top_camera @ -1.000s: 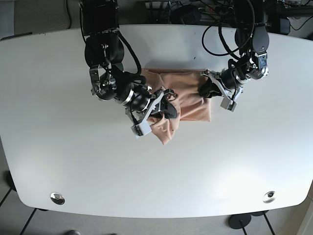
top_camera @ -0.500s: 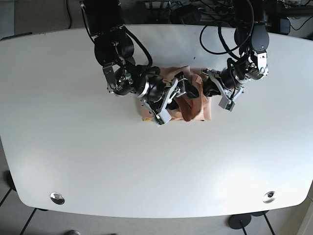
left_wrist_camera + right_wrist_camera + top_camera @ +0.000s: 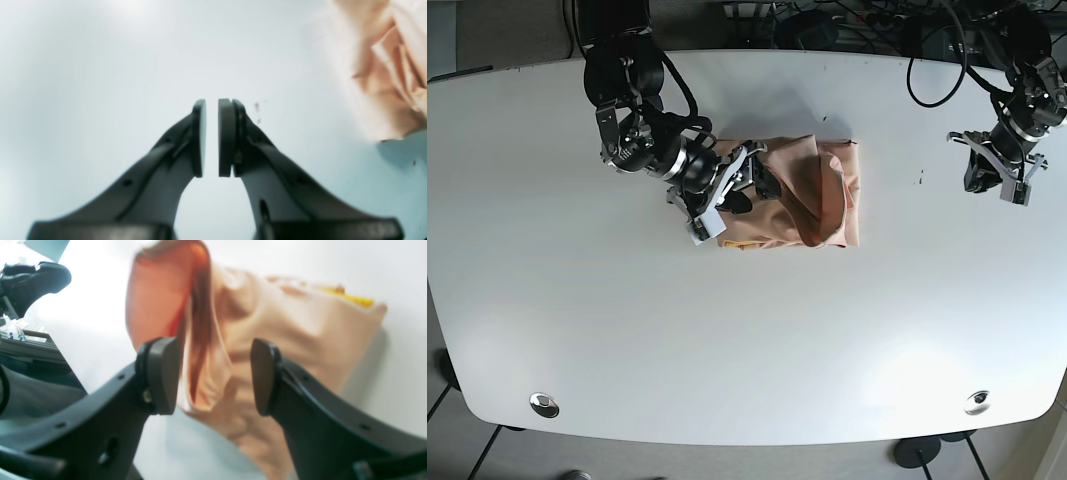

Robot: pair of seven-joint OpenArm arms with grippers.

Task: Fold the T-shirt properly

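The peach T-shirt (image 3: 812, 195) lies as a rumpled folded bundle at the table's middle, with one flap standing up in a ridge. My right gripper (image 3: 755, 183) is at the bundle's left edge. In the right wrist view this gripper (image 3: 213, 373) is open, and the T-shirt (image 3: 283, 330) lies beyond its fingers with nothing pinched. My left gripper (image 3: 983, 170) hovers far right, well apart from the shirt. In the left wrist view it (image 3: 211, 136) is shut on nothing over bare table, with the T-shirt (image 3: 383, 66) at the top right.
The white table (image 3: 727, 340) has metal grommets at the front left (image 3: 544, 404) and front right (image 3: 977, 402). Black cables (image 3: 847, 20) crowd the far edge. A yellow print (image 3: 739, 243) shows at the shirt's front left corner.
My right gripper has let go of the flap it carried over and drawn back left. My left arm has swung away from the shirt to the far right.
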